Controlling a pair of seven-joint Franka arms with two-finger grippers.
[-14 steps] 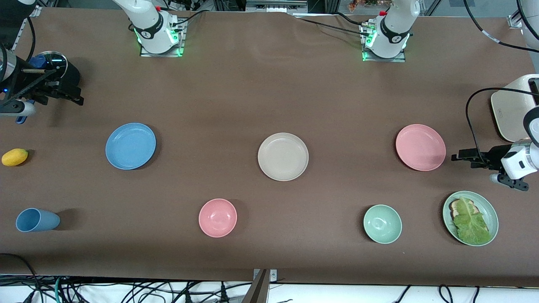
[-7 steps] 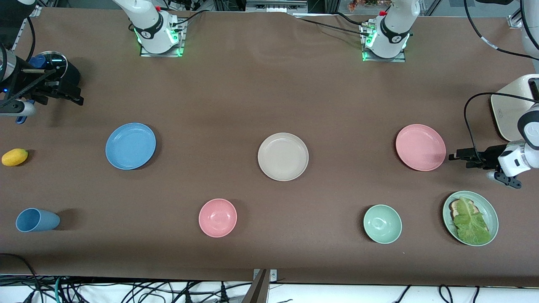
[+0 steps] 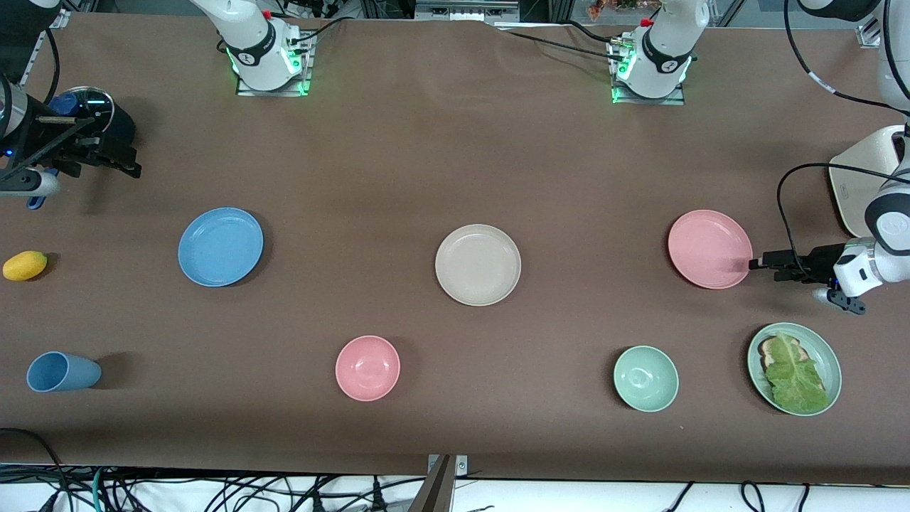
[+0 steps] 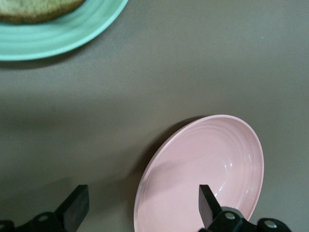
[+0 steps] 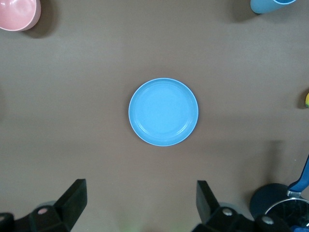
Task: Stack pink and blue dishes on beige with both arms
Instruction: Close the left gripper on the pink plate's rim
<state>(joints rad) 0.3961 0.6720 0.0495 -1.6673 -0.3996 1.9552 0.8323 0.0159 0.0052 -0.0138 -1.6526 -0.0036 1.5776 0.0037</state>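
Left hand [image 3: 755, 263]: wide, at pink plate [image 3: 709, 249] rim | Right hand [image 5: 140, 203]: wide, above blue plate [image 3: 220, 247] | Beige plate [image 3: 478, 264]: bare, mid-tabletop [image 3: 455, 156]

4 plates: blue [image 3: 220, 247], beige [image 3: 478, 264], pink [image 3: 709, 249], green w/ lettuce [image 3: 794, 368]. 2 bowls: pink [image 3: 367, 368], green [image 3: 645, 378]. 1 cup [image 3: 62, 371], 1 lemon [image 3: 25, 265], 1 toaster [image 3: 864, 186], 2 arms w/ 2 claws [image 3: 755, 263] [image 3: 131, 160].
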